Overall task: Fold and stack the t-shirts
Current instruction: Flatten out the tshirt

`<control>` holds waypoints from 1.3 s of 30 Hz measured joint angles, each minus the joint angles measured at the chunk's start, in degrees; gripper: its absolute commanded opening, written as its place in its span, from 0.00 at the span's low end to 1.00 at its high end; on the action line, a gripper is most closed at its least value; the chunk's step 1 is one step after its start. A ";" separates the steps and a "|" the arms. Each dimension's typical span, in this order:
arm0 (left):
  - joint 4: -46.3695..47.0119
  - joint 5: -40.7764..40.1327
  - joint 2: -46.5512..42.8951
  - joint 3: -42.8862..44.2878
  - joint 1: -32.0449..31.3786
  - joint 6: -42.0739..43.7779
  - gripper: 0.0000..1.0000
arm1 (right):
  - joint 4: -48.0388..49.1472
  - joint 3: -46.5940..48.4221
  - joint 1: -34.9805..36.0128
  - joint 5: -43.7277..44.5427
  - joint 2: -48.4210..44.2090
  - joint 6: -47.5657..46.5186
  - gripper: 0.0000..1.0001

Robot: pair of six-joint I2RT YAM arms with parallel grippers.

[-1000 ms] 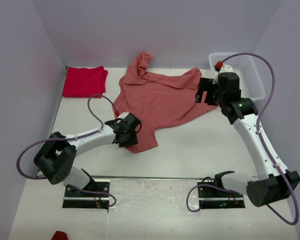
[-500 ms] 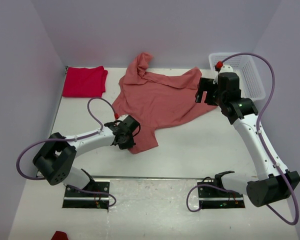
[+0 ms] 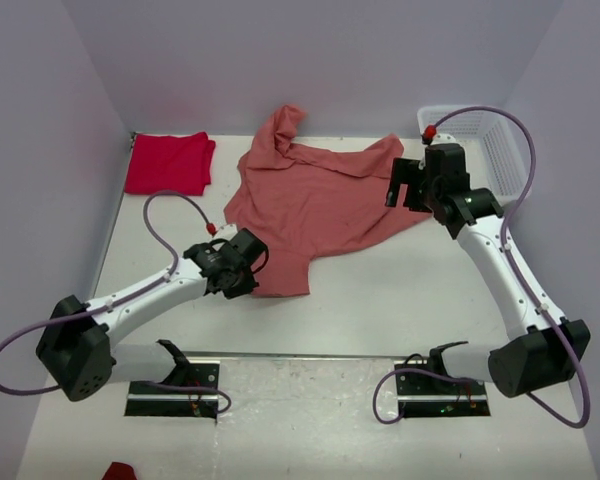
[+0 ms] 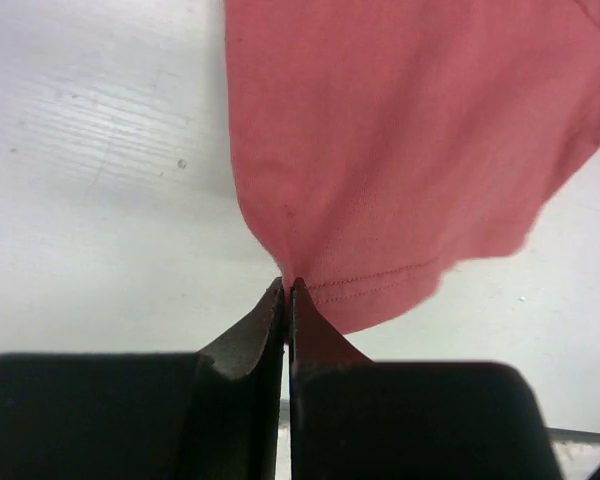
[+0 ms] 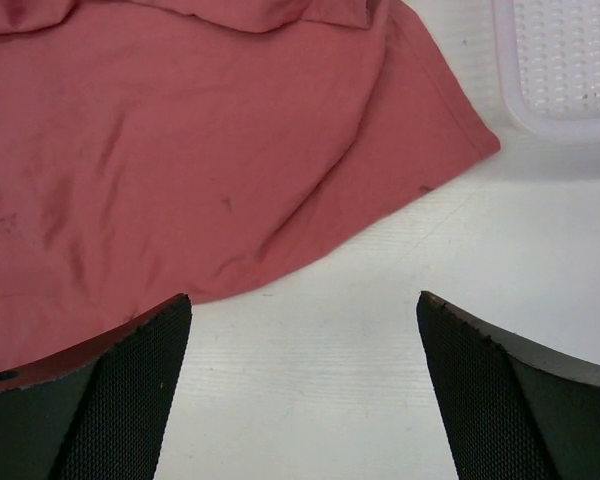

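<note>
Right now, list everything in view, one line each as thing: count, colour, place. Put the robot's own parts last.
salmon-pink t-shirt: one, dusty pink, spread and rumpled at mid-table towards the back
red t-shirt: one, bright red, folded, far left corner of the table
basket: one, white mesh, far right corner
red scrap: one, red, at the bottom edge of the top view, too cut off to identify
table: one, white, under everything
left gripper: one, black, shut on the salmon-pink t-shirt's near hem corner
right gripper: one, black, open, at the salmon-pink t-shirt's right edge beside the basket, holding nothing
</note>
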 measured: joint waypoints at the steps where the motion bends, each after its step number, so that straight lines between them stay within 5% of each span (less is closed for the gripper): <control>1: -1.33 -0.50 -1.55 0.50 0.00 -0.52 0.00 | -0.17 0.00 0.00 -0.02 0.44 0.09 0.94; 12: -17.68 -9.42 -9.75 10.43 0.02 -4.76 0.00 | -1.51 -0.87 0.98 -0.02 4.22 2.25 0.92; 17: -23.37 -14.60 -11.06 13.84 0.90 -5.57 0.00 | -1.01 -3.91 1.88 -0.20 6.40 3.80 0.70; 20: -25.33 -16.68 -11.91 13.99 3.04 -5.25 0.00 | -0.57 -6.12 2.38 -0.59 7.61 5.31 0.67; 29: -24.11 -19.80 -13.05 13.94 13.84 2.32 0.00 | 0.11 -12.22 3.13 1.77 9.29 9.44 0.72; 39: -18.91 -20.02 -11.52 13.05 15.15 9.09 0.00 | 0.79 -18.21 3.10 4.35 12.22 13.62 0.69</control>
